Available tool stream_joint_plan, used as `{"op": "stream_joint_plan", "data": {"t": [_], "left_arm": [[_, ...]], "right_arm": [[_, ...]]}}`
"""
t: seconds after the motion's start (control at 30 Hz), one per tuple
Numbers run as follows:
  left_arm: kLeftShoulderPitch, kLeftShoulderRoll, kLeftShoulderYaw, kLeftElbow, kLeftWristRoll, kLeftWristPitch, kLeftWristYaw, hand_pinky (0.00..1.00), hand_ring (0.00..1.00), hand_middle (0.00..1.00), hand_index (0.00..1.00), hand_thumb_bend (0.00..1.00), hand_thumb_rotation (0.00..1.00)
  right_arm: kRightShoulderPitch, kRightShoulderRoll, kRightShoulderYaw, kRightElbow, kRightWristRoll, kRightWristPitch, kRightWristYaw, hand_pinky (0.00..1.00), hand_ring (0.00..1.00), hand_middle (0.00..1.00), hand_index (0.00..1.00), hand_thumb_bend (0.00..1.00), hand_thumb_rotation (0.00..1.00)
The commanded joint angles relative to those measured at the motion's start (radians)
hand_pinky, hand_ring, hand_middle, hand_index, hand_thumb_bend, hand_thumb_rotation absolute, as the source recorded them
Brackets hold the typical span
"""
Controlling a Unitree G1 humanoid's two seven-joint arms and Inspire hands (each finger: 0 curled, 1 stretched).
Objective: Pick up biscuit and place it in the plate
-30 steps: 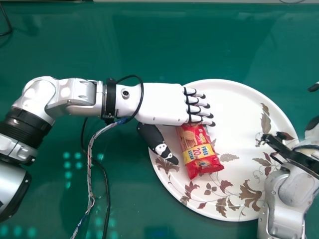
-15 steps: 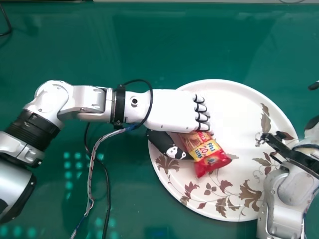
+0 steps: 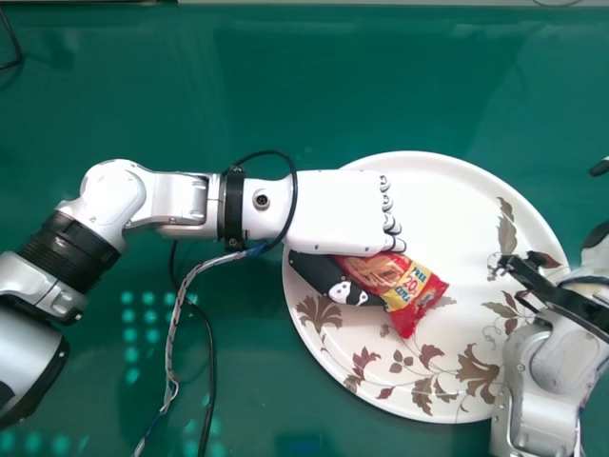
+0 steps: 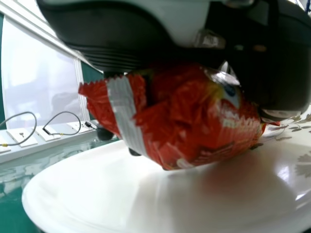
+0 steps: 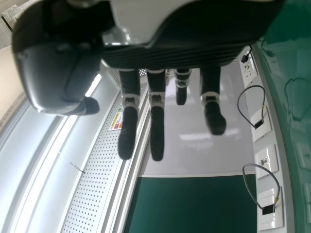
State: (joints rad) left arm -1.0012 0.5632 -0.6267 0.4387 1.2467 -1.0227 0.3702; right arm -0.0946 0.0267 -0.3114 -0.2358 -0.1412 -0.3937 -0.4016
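Clamping the biscuit packet low over the plate

Head view: stretching the left robot hand (image 3: 338,211) in from the left, back upward, over the left part of the white plate (image 3: 457,219). Curling its fingers down and round the red and yellow biscuit packet (image 3: 416,295), with the dark thumb (image 3: 328,281) lying along the near-left side. Sticking out from under the hand with the packet's printed end, slanting toward the near right, above the plate's leaf pattern (image 3: 478,369). Looping a black cable (image 3: 294,200) over the left wrist. Resting the plate on the green bench (image 3: 285,86). Holding the right robot hand (image 3: 599,252) well apart from the packet, at the far right beside the plate.

Left wrist view: gripping the packet between thumb and fingers, with the wrapper creasing and a silvery seam (image 4: 125,114) running across the red foil. Casting a soft shadow on the plate just beneath; giving no sure sign of touching or clearing the surface. Showing wall sockets (image 4: 22,137) with looping grey leads beyond the plate, near a pale board (image 4: 41,68).

Right wrist view: spreading straight fingers (image 5: 157,131) apart, holding nothing, before the pale board, the sockets and a perforated panel (image 5: 95,184).
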Motion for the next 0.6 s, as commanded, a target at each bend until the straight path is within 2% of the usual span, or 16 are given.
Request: {"op": "stream_joint_plan", "data": {"t": [0.0,0.07,0.23,0.33,0.47,0.5,0.53,0.57], "left_arm": [[0.002,0.024,0.009,-0.011,-0.024,0.001,0.011,0.16,0.18,0.4,0.49,0.5,0.0],[-0.004,0.038,0.029,-0.013,-0.031,0.005,0.045,0.19,0.21,0.4,0.5,0.5,0.0],[-0.008,0.075,0.121,-0.024,-0.071,0.061,0.128,0.09,0.12,0.41,0.48,0.51,0.0],[-0.013,0.098,0.18,0.008,-0.156,0.049,0.143,0.06,0.11,0.41,0.47,0.5,0.0],[0.008,0.142,0.256,0.014,-0.219,0.063,0.17,0.08,0.1,0.42,0.48,0.5,0.0],[0.017,0.152,0.274,0.015,-0.234,0.066,0.172,0.08,0.26,0.45,0.48,0.5,0.0],[0.028,0.167,0.292,0.011,-0.245,0.076,0.168,0.08,0.35,0.46,0.48,0.5,0.0],[0.041,0.181,0.309,0.005,-0.259,0.088,0.154,0.08,0.39,0.47,0.48,0.5,0.0]], "right_arm": [[0.023,0.006,-0.005,-0.012,0.005,-0.007,-0.003,0.13,0.43,0.48,0.3,0.52,0.0],[0.024,0.003,-0.007,-0.009,0.002,-0.011,-0.002,0.13,0.43,0.48,0.3,0.52,0.0],[0.028,0.003,-0.009,-0.008,0.004,-0.011,0.0,0.14,0.43,0.48,0.29,0.52,0.0],[0.031,0.0,-0.006,-0.008,-0.002,-0.006,0.003,0.14,0.43,0.48,0.3,0.52,0.0],[0.032,-0.002,-0.005,-0.008,-0.011,-0.004,0.002,0.15,0.43,0.48,0.3,0.52,0.0],[0.032,-0.004,-0.006,-0.008,-0.011,-0.005,0.003,0.15,0.43,0.48,0.3,0.52,0.0],[0.032,-0.006,-0.007,-0.006,-0.011,-0.008,0.003,0.15,0.43,0.48,0.3,0.52,0.0],[0.032,-0.007,-0.008,-0.006,-0.012,-0.009,0.003,0.15,0.43,0.48,0.3,0.52,0.0]]}}
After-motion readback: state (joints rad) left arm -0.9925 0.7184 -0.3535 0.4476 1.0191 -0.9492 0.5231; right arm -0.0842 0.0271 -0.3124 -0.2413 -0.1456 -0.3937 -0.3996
